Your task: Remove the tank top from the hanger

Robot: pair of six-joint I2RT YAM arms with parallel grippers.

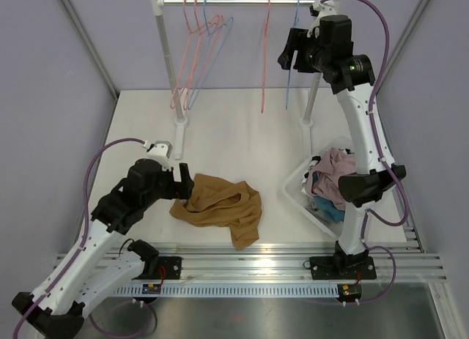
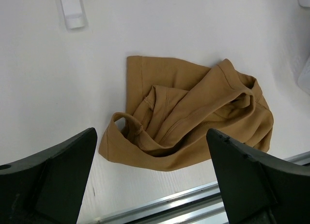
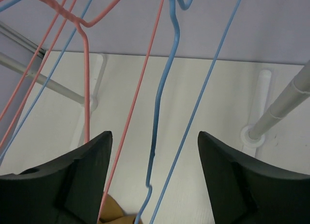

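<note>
**Q:** Down by the near edge, what've we got?
**A:** Left end effector [image 1: 185,187], jaws spread wide, gripping nothing, just beside the tank top [image 1: 220,207]. It's a tan heap, crumpled on the worktop [image 1: 242,134], no hanger in it.
**Q:** So the job's done?
**A:** Looks it, imo. Garment's off & lying loose. Prob. only the arms backing off left.
**Q:** Right side?
**A:** White basket [image 1: 297,192] w/ mixed clothes, partway back. Further back & higher, right end effector [image 3: 155,137] is at the rack, jaws apart. The blue hanger [image 3: 155,132] wire runs between them, not pinched.
**Q:** Hanger bare?
**A:** Yep. Other hangers [image 1: 198,53], pink & blue, hang on the rail [image 1: 234,1], all bare too.
**Q:** Room?
**A:** Worktop's plain white, matte. Pale lilac walls at back & sides.
</note>
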